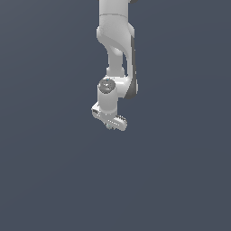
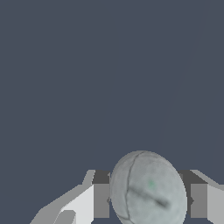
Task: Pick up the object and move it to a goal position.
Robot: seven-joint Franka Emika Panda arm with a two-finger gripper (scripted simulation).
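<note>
Between my two fingers, on the wrist view, sits the small round pale grey-blue ball [image 2: 148, 190] with dark seam lines across its mottled surface; a light grey finger pad [image 2: 101, 200] presses against one side and its twin against the other, so I read the white two-finger gripper [image 2: 148, 201] as clamped on the ball. Behind the ball I see only a flat, featureless dark slate-blue background [image 2: 109, 74]. On the exterior view the gripper [image 1: 109, 122] hangs at the end of the glossy white robot arm [image 1: 116, 40], which comes down from the upper edge of the picture, with a dark grey round cap [image 1: 106, 85] at the wrist joint. From that camera I cannot make out the ball, as the fingers are too small and bunched to show it. The same dark slate-blue fills everything around the arm.
</note>
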